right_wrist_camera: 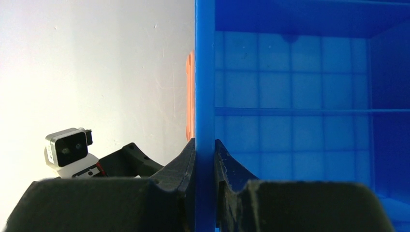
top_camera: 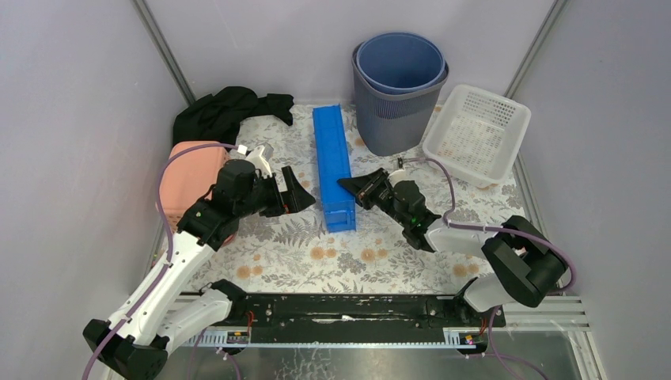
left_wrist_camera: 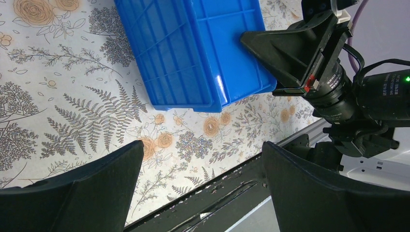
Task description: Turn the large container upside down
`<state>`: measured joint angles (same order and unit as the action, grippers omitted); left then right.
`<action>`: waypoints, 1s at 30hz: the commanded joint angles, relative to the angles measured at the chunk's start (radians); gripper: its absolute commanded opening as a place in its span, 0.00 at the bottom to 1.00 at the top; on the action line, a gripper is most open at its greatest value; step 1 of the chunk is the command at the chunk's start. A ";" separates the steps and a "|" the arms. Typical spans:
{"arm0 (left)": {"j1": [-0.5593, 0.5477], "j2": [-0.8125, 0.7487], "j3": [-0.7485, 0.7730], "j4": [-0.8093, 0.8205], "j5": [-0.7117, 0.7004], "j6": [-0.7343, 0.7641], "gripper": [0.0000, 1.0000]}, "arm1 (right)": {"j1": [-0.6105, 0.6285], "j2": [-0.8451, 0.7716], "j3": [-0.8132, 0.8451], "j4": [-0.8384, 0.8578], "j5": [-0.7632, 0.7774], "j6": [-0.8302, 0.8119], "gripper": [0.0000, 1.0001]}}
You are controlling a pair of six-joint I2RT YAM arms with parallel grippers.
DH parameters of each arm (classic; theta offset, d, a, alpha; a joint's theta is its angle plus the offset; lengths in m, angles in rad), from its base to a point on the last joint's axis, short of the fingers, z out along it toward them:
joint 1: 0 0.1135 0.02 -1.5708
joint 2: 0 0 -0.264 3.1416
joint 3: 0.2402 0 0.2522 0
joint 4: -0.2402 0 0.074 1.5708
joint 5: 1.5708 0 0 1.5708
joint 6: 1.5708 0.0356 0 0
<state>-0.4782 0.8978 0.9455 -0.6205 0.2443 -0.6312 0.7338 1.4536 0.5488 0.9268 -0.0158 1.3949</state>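
We see the blue container tipped on its side in the middle of the tabletop. Its long axis runs near to far, and its mouth apparently faces right. Our right gripper is pinched on a wall near the container's near end. Our left gripper gapes wide, holding nothing, just beside the opposite face. Bare room lies nearer us. A grey bin and a white basket crowd the far right. A pink box at left is partly covered.

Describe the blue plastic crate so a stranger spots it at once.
On the floral-patterned table, look left of the tall grey ribbed bucket. The long blue plastic crate lies on its side, its wall pinched by the right gripper. Unlike the white perforated basket, it is solid-walled and bright blue.
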 commanded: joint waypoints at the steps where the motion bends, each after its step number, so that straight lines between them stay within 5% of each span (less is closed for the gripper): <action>1: -0.007 -0.002 0.017 0.042 -0.012 0.004 1.00 | 0.015 0.006 0.081 0.120 -0.062 -0.026 0.00; 30: -0.006 -0.236 -0.085 -0.032 -0.065 -0.067 1.00 | 0.040 0.116 0.233 0.180 -0.104 -0.036 0.00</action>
<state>-0.4782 0.6678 0.8654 -0.6521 0.2020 -0.6868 0.7593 1.5852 0.7036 0.9260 -0.1001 1.3758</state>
